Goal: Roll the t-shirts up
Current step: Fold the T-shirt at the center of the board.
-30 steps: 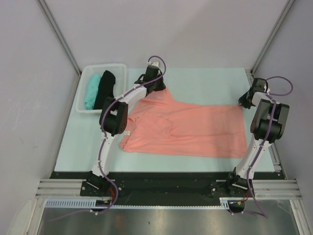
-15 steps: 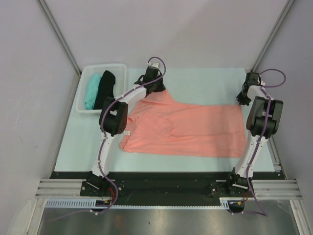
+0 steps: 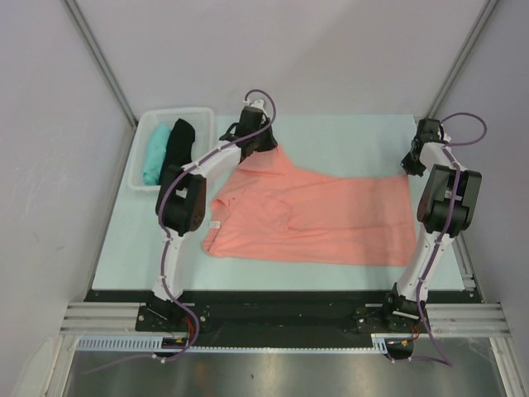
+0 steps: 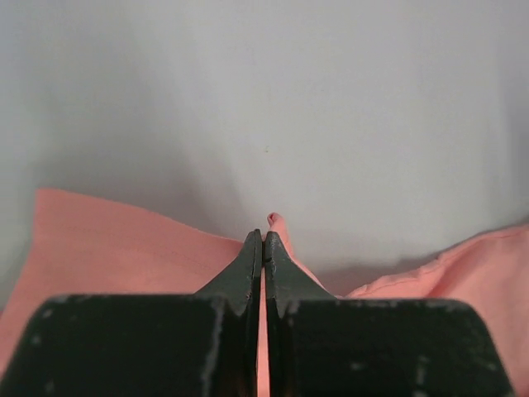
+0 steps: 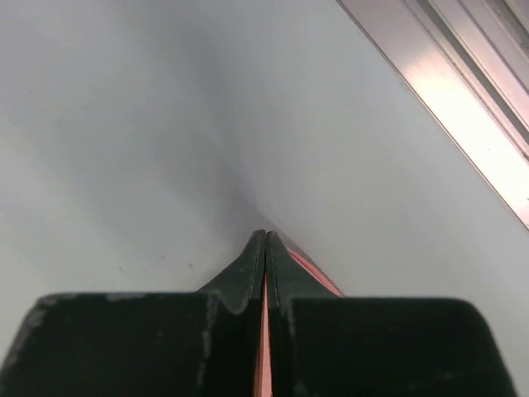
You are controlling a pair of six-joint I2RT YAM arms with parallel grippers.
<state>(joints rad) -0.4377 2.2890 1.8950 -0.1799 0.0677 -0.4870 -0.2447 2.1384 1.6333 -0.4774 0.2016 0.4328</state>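
The salmon-pink t-shirt (image 3: 318,217) lies spread on the pale table, its long side running left to right. My left gripper (image 3: 266,147) is shut on the shirt's far left corner; in the left wrist view pink cloth (image 4: 107,248) shows between and beyond the closed gripper (image 4: 263,240). My right gripper (image 3: 409,168) is shut on the far right corner; a strip of pink cloth (image 5: 312,270) shows beside the closed gripper (image 5: 264,240). The teal t-shirt (image 3: 154,151) and the black t-shirt (image 3: 177,149) lie rolled in the basket.
A white plastic basket (image 3: 202,116) stands at the table's far left. Grey walls with metal frame posts (image 3: 103,62) close in the back and sides. A metal rail (image 5: 463,99) runs along the table's right edge.
The left arm's elbow has swung to the left while its gripper kept hold of the corner. The right gripper closed on its corner and rose slightly.
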